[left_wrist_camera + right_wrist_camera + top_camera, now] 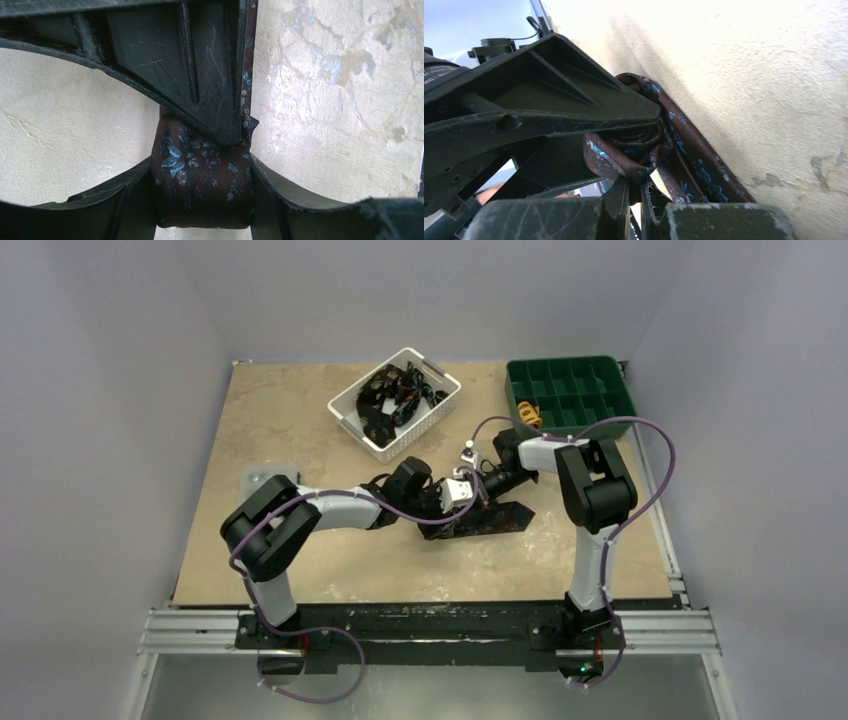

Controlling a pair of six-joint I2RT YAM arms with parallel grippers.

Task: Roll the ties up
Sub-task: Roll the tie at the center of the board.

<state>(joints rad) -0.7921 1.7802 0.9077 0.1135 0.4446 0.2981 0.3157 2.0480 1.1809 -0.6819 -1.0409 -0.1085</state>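
Right now both arms meet near the middle of the table [290, 430], their claws working on one tie [497, 518] of dark brown fabric with small pale blue marks. From above, the tie's loose length lies flat on the tabletop as a dark strip, running out to the right from where the claws meet.

The left gripper [210, 160] is partly open around the rolled end. In its wrist view the upper finger presses down onto a snug bundle of fabric, and dark finger parts show on either side of the bundle below. A narrow strip of the same tie runs up along the right edge of that upper finger.

The right gripper [640, 152] is clamped on the tie. In its own view the coiled layers sit tucked under the tip of the upper finger, with the lower finger beneath them, and a band of fabric curves around the outside of the coil against the table.

Farther back, a white basket [372, 437] holds other ties [392, 395] in a dark tangle. A green tray [565, 362] with compartments sits at the far right, and a yellow item [529, 415] lies in one near-left compartment
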